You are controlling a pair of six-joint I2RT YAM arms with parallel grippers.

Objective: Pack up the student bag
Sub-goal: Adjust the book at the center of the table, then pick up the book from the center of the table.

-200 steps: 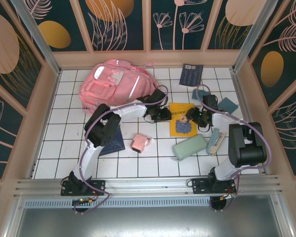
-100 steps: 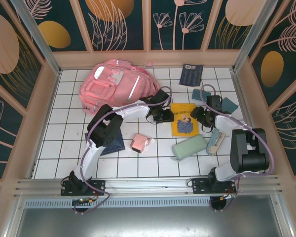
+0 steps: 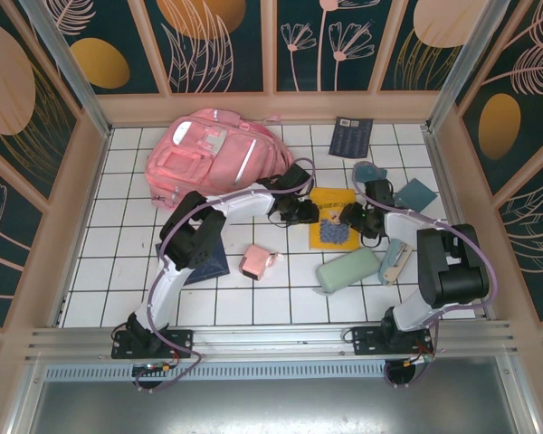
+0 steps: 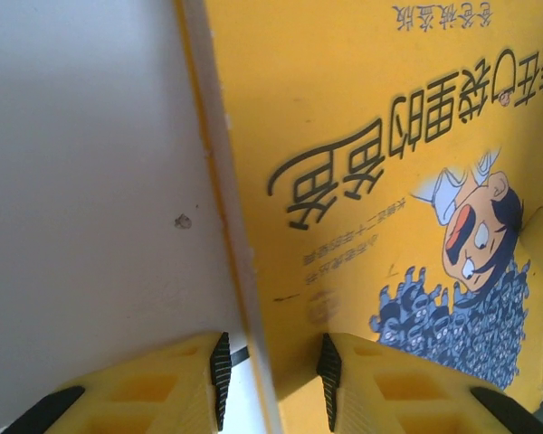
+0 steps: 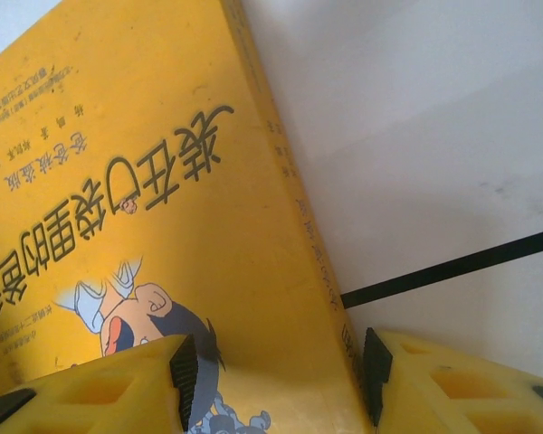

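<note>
Two grippers met over a yellow picture book (image 3: 335, 233) lying flat on the white tiled table (image 3: 118, 262). The left gripper (image 3: 300, 212) had its fingers spread astride the book's left edge. The right gripper (image 3: 351, 217) was spread astride the opposite edge. The pink student bag (image 3: 208, 154) lay at the table's far left, apart from the book.

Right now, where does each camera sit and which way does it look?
Top external: above and behind the arm bases, looking down at the tiled table, student bag and both arms.
Left wrist: on the left arm, looking past the left gripper at one edge of the yellow picture book.
Right wrist: on the right arm, past the right gripper at the book's opposite edge.
Shared: both wrist views show that book's cartoon cover.
</note>
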